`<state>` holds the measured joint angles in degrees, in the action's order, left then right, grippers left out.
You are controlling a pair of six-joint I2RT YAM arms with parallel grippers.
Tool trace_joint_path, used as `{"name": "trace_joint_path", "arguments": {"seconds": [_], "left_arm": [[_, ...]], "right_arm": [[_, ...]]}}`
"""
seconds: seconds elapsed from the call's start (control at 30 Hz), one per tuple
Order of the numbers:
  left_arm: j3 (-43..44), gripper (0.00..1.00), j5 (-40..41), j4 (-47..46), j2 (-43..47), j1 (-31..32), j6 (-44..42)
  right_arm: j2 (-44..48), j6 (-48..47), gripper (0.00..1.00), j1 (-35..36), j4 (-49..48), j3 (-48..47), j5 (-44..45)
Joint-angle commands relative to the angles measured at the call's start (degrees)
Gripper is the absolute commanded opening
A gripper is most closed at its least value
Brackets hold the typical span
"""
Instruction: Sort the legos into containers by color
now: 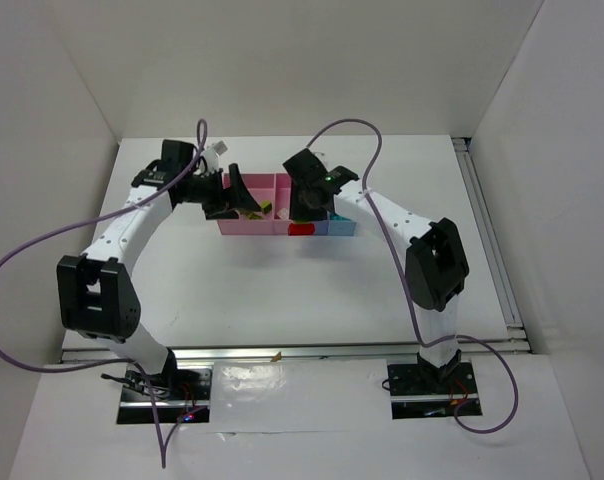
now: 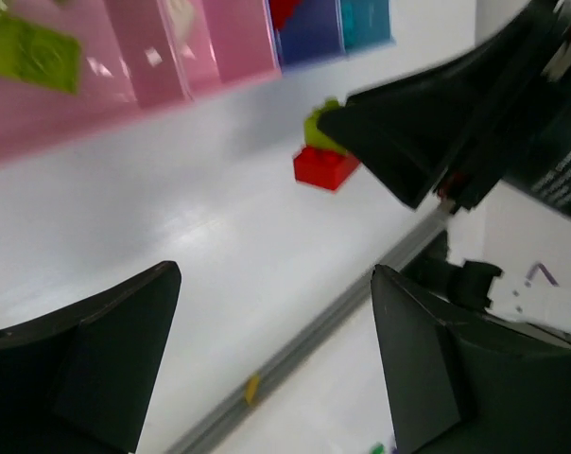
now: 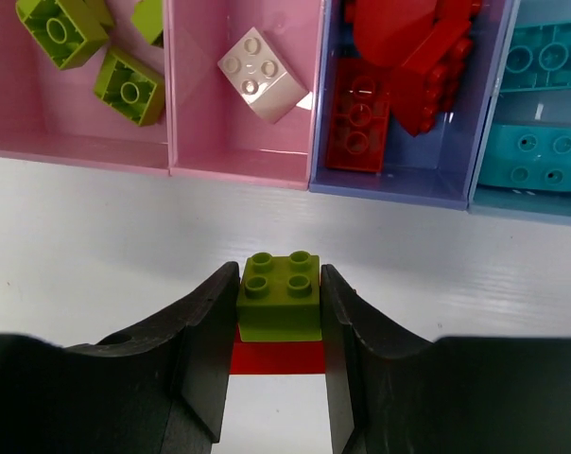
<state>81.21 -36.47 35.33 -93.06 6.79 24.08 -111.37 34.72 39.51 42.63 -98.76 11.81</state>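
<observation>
glossy plastic legos [image 3: 280,301], translucent plastic containers [image 3: 240,168], smooth glossy table [image 3: 96,227], matt gripper fingers [image 3: 196,352]

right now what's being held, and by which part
Right fingers pinch the yellow-green brick by its opposite sides, red brick beneath it. Left fingers hold nothing.

**Top external:** high behind the arm bases [image 1: 167,385], looking down over the whole table [image 1: 282,290]. **Left wrist:** low, tilted, close; containers [image 2: 163,66] at upper left. **Right wrist:** close, facing the containers [image 3: 238,163] along the top edge. Both wrist views share the green-on-red lego stack [image 3: 278,307], centre-right in the left.
</observation>
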Motion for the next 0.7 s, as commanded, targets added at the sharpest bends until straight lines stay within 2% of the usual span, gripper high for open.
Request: {"name": "trace_joint_path", "arguments": {"seconds": [0.0, 0.2, 0.27, 0.4, 0.6, 0.67], "left_arm": [[-8.86, 0.93, -8.62, -13.51, 5.07, 1.47, 6.06], [-17.39, 0.93, -8.97, -30.74, 4.99, 6.92, 16.95], [-20.82, 0.93, -7.83, -37.92, 4.99, 9.02, 21.61], [-26.18, 0.9, -3.79, -46.29, 4.99, 9.82, 26.98], [-27.24, 0.85, -2.64, -49.13, 2.01, 10.88, 27.6], [-26.64, 0.85, -0.55, -49.13, 2.0, 11.41, 25.33]], "right_arm": [[3.18, 1.14, 0.26, 0.57, 0.53, -2.31, -0.65], [3.18, 1.67, 0.26, 0.57, -0.88, -3.02, -2.59], [3.18, 1.67, 0.26, 0.57, -0.36, -3.02, -2.59], [3.7, 1.67, 0.26, 0.57, -0.88, -1.88, -3.2], [3.71, 1.67, 0.26, 0.57, -0.88, -2.4, -3.2], [3.71, 1.67, 0.26, 0.57, -0.88, -2.4, -3.73]]}}
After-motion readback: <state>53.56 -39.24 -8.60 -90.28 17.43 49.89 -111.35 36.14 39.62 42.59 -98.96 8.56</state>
